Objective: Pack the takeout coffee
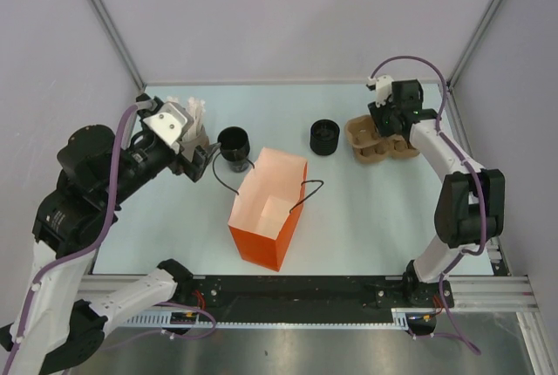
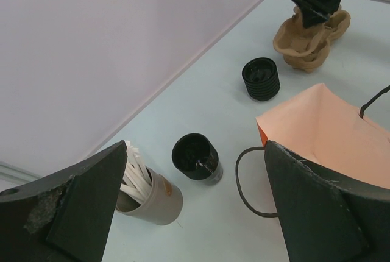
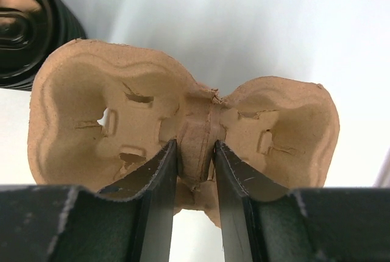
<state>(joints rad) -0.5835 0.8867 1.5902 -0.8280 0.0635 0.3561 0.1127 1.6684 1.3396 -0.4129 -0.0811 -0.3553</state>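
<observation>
There is a short ribbed stack of black cup lids, standing at the back middle of the table; it also shows in the left wrist view point(image 2: 261, 79) and at the right wrist view's top left point(image 3: 24, 30). My right gripper point(image 1: 385, 126) point(image 3: 195, 152) is shut on the middle ridge of a brown cardboard cup carrier point(image 1: 370, 150) point(image 3: 91, 109), just right of the lids. My left gripper point(image 1: 193, 155) point(image 2: 195, 210) is open and empty, above the grey straw cup point(image 2: 155, 198).
An open orange paper bag point(image 1: 268, 209) point(image 2: 329, 134) with black handles stands upright mid-table. A lidless black cup point(image 1: 234, 146) point(image 2: 196, 157) stands between the straw cup and the bag. Pale walls close in the back and sides.
</observation>
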